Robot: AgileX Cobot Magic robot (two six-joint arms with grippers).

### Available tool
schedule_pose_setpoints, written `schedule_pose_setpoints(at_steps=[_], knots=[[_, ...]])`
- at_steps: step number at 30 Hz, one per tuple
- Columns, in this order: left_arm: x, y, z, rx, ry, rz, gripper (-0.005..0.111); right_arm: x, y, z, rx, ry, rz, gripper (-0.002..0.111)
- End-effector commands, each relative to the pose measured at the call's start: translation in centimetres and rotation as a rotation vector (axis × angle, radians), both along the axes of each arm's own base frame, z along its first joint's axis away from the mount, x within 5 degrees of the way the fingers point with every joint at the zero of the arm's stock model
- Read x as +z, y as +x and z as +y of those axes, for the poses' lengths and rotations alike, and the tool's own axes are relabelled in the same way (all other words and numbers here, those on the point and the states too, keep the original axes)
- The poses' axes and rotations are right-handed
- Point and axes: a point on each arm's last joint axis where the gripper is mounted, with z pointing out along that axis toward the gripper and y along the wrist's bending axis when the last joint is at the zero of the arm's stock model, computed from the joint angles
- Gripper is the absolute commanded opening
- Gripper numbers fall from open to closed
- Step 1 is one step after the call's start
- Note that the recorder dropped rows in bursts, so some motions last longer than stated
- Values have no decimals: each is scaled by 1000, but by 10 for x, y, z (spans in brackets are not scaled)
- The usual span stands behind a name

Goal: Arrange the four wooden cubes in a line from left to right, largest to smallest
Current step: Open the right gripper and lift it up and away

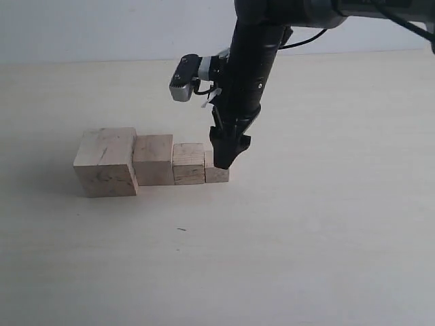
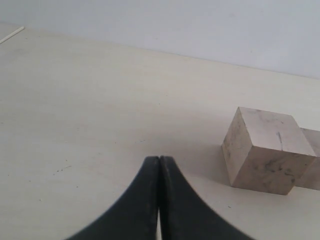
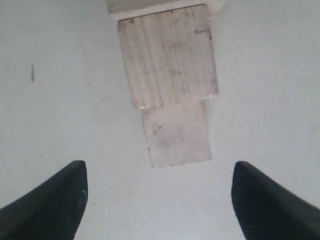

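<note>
Four pale wooden cubes stand touching in a row on the table. From left to right they are the largest point(image 1: 105, 161), the second point(image 1: 153, 159), the third point(image 1: 188, 164) and the smallest point(image 1: 217, 174). My right gripper point(image 1: 227, 161) hovers just over the smallest cube, which it partly hides. In the right wrist view its jaws point(image 3: 159, 192) are open and empty, with the smallest cube point(image 3: 175, 134) and the third cube point(image 3: 167, 57) lying beyond the fingertips. My left gripper point(image 2: 159, 160) is shut with nothing in it, well short of the largest cube point(image 2: 267, 150).
The pale table point(image 1: 306, 244) stretches wide around the row. A small dark speck point(image 1: 181, 229) lies in front of the cubes. A thin white stick point(image 2: 11, 35) lies far off in the left wrist view.
</note>
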Motion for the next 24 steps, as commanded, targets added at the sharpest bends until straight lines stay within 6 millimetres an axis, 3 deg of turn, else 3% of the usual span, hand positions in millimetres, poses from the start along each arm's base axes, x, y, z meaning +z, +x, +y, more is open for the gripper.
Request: schedule_pose_setpoints(at_steps=[1,3,6,8,9,11,16,21,24], knots=[[1,0,0,-5,-2,-15,0,23,-3,-4,-75,-8,-21,72],[1,0,0,-5,-2,-15,0,32,-4,-6,-161,-8,-23,66],[1,0,0,-5,-2,-15,0,43,-6,-7,-268,2,-18,50],[1,0,0,-5,-2,-15,0,49,-7,-8,-316,8,-15,35],[1,0,0,-5,-2,-15,0,53,-8,-9,-379,11,-8,16],[1,0,0,-5,-2,-15,0,61,-10,-11,-513,16,15,0],[1,0,0,-5,-2,-15,0,82,-33,-29,-706,218,-66,0],[1,0,0,-5,-2,-15,0,100,-88,-82,-1023,516,-147,0],[1,0,0,-5,-2,-15,0,121,-109,-100,-1035,581,-171,0]])
